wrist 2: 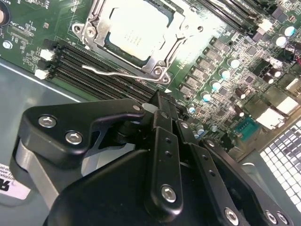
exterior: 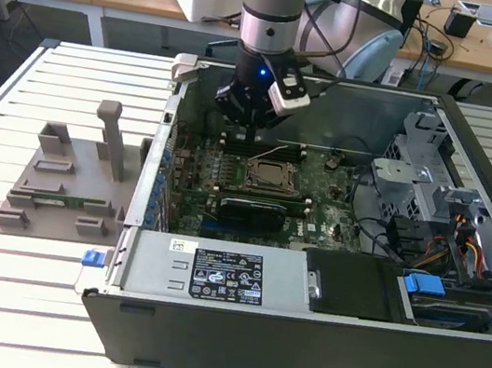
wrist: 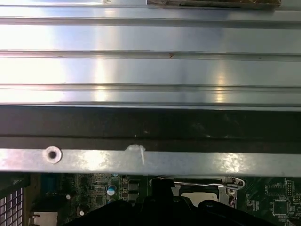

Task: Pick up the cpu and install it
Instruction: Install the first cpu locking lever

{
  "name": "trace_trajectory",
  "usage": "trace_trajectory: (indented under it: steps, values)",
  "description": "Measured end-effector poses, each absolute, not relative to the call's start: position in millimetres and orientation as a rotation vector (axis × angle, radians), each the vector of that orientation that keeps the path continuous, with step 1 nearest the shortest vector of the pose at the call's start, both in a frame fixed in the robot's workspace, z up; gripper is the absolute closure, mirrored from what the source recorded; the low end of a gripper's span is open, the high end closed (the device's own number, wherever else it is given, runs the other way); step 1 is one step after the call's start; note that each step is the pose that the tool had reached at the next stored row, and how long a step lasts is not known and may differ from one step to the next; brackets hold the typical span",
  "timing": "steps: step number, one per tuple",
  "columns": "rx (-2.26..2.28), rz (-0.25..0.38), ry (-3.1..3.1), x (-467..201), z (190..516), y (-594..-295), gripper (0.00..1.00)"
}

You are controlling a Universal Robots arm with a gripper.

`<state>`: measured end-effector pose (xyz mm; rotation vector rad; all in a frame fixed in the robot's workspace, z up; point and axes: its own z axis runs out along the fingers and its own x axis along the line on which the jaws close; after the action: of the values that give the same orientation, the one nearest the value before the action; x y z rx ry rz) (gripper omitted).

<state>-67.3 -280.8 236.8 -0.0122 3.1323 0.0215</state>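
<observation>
— One arm stood over the open computer case [exterior: 295,343] in the exterior view; where was its gripper [exterior: 249,133]?

— It hung just above the motherboard [exterior: 316,217], near the case's far wall, beside the socket [exterior: 271,176].

— And in the second wrist view?

— The cpu [wrist 2: 137,29] lay flat inside the socket frame [wrist 2: 96,35], and the thin lever [wrist 2: 120,74] stuck out over the memory slots. The gripper [wrist 2: 162,106] had its fingers closed together, holding nothing, apart from the cpu.

— The first wrist view?

— It showed the slatted table [wrist: 150,70], the case rim [wrist: 150,161] and the lever [wrist: 202,184] below.
</observation>
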Motion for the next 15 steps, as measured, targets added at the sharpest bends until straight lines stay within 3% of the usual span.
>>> trace_trajectory:
  steps: [4, 9, 15]
  values:
    - [-0.012, 0.028, 3.132, -66.4, 230.1, -280.9, 0.89]
    - [-0.012, 0.096, 3.131, -66.1, 228.8, -281.0, 0.89]
    - [-0.053, 0.099, 3.131, -63.1, 226.0, -281.0, 0.89]
